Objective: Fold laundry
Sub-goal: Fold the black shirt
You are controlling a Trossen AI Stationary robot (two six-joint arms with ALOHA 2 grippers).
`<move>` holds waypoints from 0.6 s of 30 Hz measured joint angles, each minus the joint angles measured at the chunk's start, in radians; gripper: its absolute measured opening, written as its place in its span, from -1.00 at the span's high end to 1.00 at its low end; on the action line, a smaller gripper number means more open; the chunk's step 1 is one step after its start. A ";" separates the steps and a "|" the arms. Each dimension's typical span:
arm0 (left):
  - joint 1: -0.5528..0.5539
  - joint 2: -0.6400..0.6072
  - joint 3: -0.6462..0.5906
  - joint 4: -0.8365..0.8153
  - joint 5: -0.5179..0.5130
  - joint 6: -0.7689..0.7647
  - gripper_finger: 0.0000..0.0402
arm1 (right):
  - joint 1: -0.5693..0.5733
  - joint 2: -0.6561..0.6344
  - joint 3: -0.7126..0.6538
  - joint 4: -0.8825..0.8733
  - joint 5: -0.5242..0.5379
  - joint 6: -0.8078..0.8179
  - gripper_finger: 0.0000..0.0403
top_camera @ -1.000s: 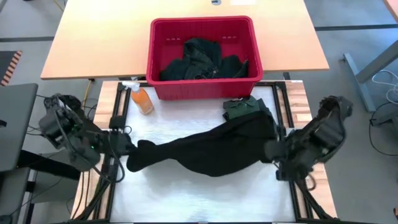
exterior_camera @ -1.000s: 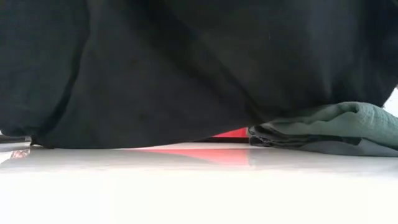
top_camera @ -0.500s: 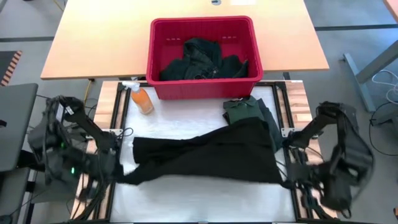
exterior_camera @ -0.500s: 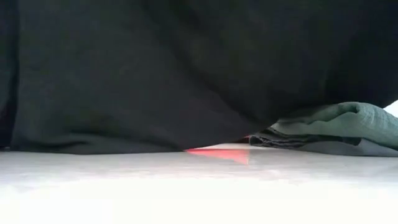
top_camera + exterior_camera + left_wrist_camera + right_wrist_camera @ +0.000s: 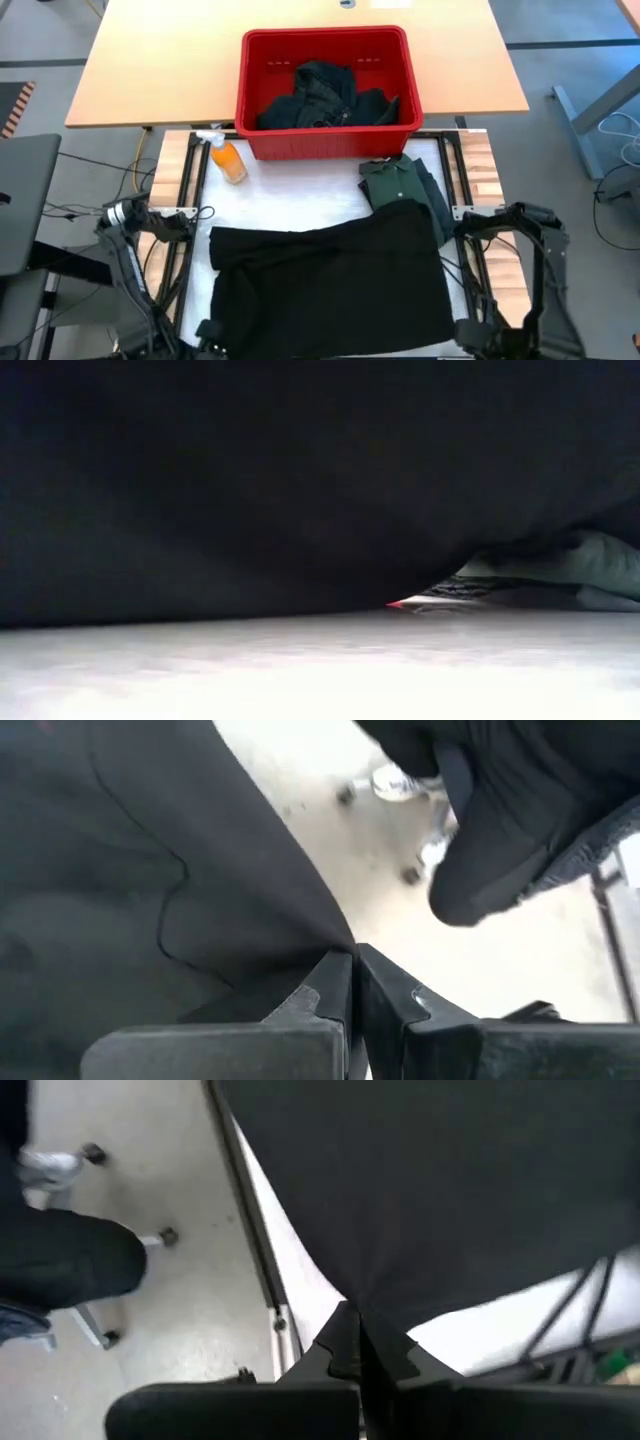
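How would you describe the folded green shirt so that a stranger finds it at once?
Start at the red basket on the far side of the table. Just in front of its right corner lies the folded green shirt, partly under the spread black garment. It is the only green, collared, folded piece.

The black garment (image 5: 335,275), a second ago a bunched band across the surface (image 5: 300,195), now lies spread flat toward the near edge. Both arms have drawn back, the left gripper (image 5: 354,960) and right gripper (image 5: 358,1318) each pinching a near corner.
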 joint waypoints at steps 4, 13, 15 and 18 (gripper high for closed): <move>0.012 0.023 0.000 0.012 0.049 -0.059 1.00 | -0.052 0.004 0.000 -0.041 -0.081 -0.004 0.94; 0.091 -0.027 0.002 -0.266 -0.212 -0.007 1.00 | -0.355 -0.028 -0.075 -0.074 -0.005 -0.326 0.94; 0.118 -0.027 0.002 -0.369 -0.223 -0.016 1.00 | -0.431 -0.029 -0.129 -0.073 -0.040 -0.409 0.94; 0.154 -0.027 0.001 -0.499 -0.223 -0.039 1.00 | -0.522 -0.049 -0.224 -0.072 -0.110 -0.498 0.94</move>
